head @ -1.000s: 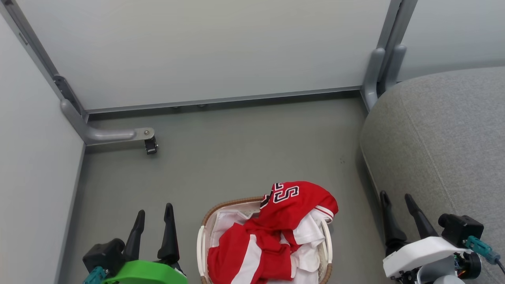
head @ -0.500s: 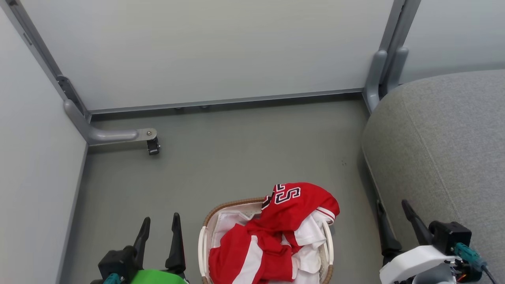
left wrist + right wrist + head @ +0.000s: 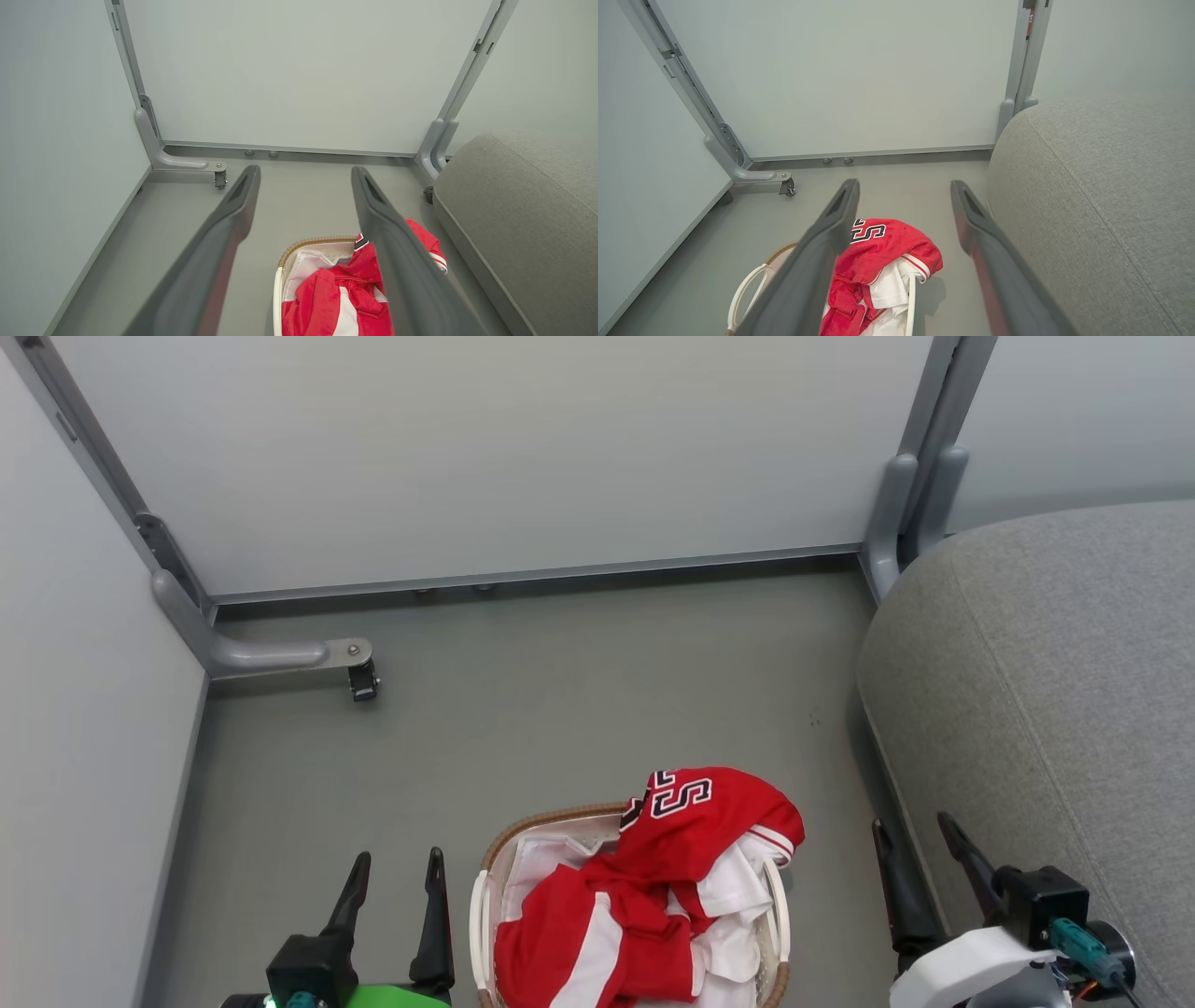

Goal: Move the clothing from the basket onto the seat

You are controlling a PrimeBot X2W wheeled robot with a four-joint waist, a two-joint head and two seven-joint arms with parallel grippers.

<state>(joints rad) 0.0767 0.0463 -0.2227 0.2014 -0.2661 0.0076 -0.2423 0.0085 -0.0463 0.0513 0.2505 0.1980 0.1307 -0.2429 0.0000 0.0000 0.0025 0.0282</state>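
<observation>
The clothing (image 3: 653, 887), red with white panels and black-and-white numerals, is heaped in the basket (image 3: 540, 822), spilling over its far right rim. It also appears in the left wrist view as clothing (image 3: 343, 289) and in the right wrist view as clothing (image 3: 882, 242). The grey seat (image 3: 1055, 681) rises at the right. My left gripper (image 3: 399, 870) stands open on the basket's left, empty. Between basket and seat, my right gripper (image 3: 915, 835) is open and empty too.
White partition panels (image 3: 485, 448) close off the back and left. A grey metal foot with a caster (image 3: 359, 677) juts onto the floor at the left. Grey uprights (image 3: 901, 513) stand by the seat's far corner. Bare floor (image 3: 560, 691) lies beyond the basket.
Both grippers have drawn back toward the bottom edge and shifted slightly toward the basket. The view has shifted a little. The clothing and basket lie as before.
</observation>
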